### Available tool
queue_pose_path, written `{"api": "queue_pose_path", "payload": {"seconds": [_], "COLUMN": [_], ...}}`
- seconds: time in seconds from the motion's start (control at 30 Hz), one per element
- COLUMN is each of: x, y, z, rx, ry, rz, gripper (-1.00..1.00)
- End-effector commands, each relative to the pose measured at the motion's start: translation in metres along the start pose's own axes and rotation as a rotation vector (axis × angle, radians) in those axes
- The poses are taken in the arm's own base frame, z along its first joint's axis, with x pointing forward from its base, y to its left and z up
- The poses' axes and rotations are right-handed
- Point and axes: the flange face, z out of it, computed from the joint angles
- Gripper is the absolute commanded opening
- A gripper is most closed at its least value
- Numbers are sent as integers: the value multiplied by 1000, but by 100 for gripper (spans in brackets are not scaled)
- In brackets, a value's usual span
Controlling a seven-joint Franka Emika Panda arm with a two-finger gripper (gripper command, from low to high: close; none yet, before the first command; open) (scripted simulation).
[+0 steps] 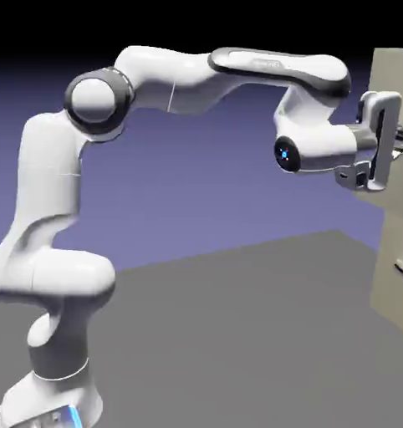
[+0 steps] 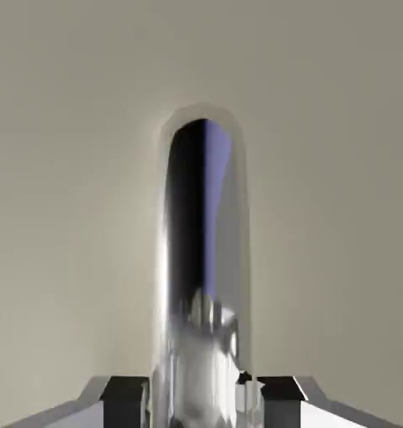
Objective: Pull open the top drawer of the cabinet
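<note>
The gripper (image 2: 201,393) is clamped on the silver handle (image 2: 201,251) of the top drawer (image 2: 71,167), high on the cabinet (image 1: 397,251) at the exterior view's right; the rigid, slick bar is probably best gripped mid-length.
</note>
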Motion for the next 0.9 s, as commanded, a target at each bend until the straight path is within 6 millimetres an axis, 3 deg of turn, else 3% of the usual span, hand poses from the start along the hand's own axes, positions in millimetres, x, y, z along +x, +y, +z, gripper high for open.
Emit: {"api": "queue_pose_path", "payload": {"seconds": [0.0,0.47,0.77,0.8,0.87], "x": [0,0,0,0,0], "y": [0,0,0,0,1], "z": [-5,-37,-92,-92,-102], "rx": [0,0,-1,-1,-2], "ry": [1,1,1,1,3], "rz": [0,0,-1,-1,-4], "gripper": [-100,-100,-100,100,100]}}
